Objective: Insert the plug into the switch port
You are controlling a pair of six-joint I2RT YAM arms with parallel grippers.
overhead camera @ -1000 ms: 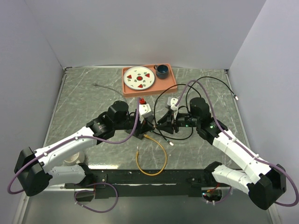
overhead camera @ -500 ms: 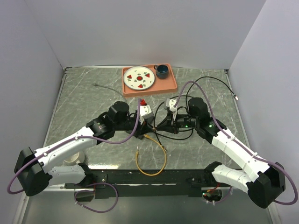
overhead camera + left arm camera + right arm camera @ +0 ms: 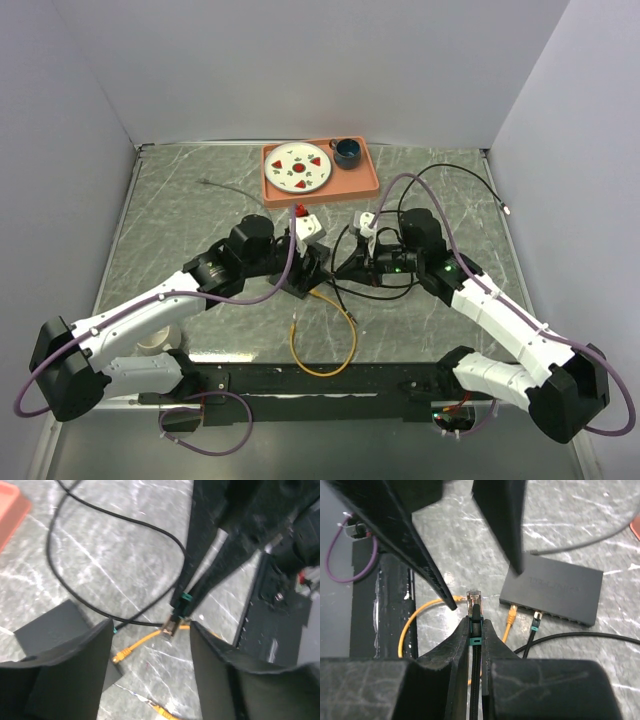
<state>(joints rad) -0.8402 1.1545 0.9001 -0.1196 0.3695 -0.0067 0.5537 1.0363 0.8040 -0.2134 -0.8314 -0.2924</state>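
Plug (image 3: 474, 601) pinched in right tool (image 3: 476, 625) — left tool (image 3: 150, 627) open — switch port (image 3: 560, 616) nearby, untouched.

Pale lavender-white walls (image 3: 300, 70) enclose a grey-green marbled tabletop (image 3: 180, 230) on three sides.

An orange tray (image 3: 371, 181) is sitting at the table's (image 3: 170, 230) far edge, carrying a strawberry-patterned plate (image 3: 299, 167) and a dark mug (image 3: 347, 152). An orange cable (image 3: 351, 331) is lying looped nearer.

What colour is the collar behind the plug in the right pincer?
Teal green; the collar, behind the plug in the right pincer, shows best in the right wrist view.
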